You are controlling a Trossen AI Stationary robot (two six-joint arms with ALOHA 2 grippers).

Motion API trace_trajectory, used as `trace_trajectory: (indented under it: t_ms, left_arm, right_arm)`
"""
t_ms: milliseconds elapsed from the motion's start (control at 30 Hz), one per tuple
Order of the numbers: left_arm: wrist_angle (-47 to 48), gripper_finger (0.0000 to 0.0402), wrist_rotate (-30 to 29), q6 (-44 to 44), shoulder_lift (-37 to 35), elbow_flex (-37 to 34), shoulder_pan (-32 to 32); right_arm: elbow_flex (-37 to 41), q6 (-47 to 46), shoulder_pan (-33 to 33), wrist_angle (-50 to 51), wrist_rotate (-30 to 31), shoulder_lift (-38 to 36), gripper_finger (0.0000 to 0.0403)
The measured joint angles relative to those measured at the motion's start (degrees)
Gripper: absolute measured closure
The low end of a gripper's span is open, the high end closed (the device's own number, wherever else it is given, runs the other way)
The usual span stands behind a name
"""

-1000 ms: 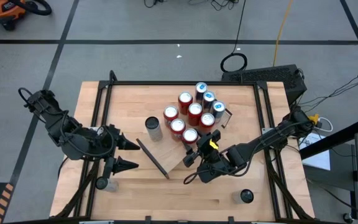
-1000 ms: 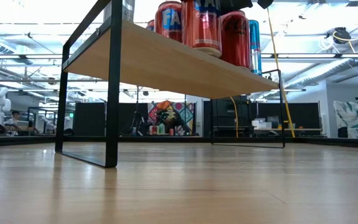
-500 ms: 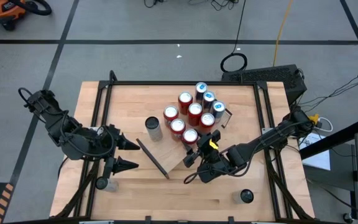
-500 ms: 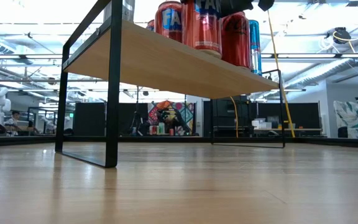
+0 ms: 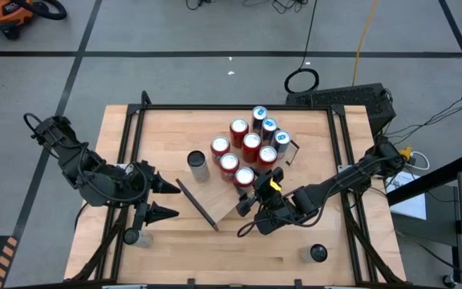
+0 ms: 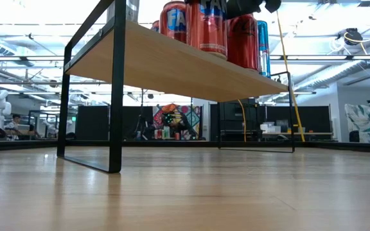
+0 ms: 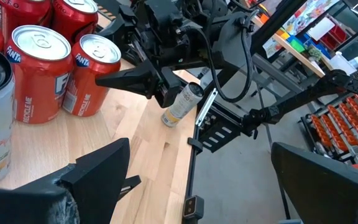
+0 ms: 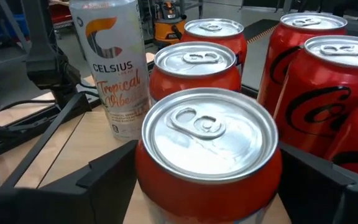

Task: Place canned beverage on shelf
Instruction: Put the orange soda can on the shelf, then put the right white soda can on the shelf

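Grey floor all around, and your wooden table (image 5: 295,249) sat in the middle. Your left gripper (image 5: 167,200) hung over the table's left side, fingers spread wide and empty. A silver can (image 5: 198,167) stood just right of it. Then the shelf (image 5: 239,172), packed with cans. Your right gripper (image 5: 245,199) sat at the nearest red can (image 5: 245,175), fingers apart either side of it.

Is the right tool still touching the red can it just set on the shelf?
Cannot tell. In the right wrist view the red can sits between the right tool's fingers, now spread wider, but no view plainly shows a gap or contact.
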State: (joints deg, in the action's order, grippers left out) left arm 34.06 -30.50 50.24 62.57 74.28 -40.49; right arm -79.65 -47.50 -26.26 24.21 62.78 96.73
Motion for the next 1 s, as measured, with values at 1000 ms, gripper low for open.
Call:
trace_trajectory:
  t_ms: [1000]
  left_arm:
    - [1.4, 0.001, 0.0, 0.5, 0.0, 0.0, -1.4]
  right_arm:
    - [-25.4, -1.1, -4.6, 31.7, -12.9, -0.7, 0.0088]
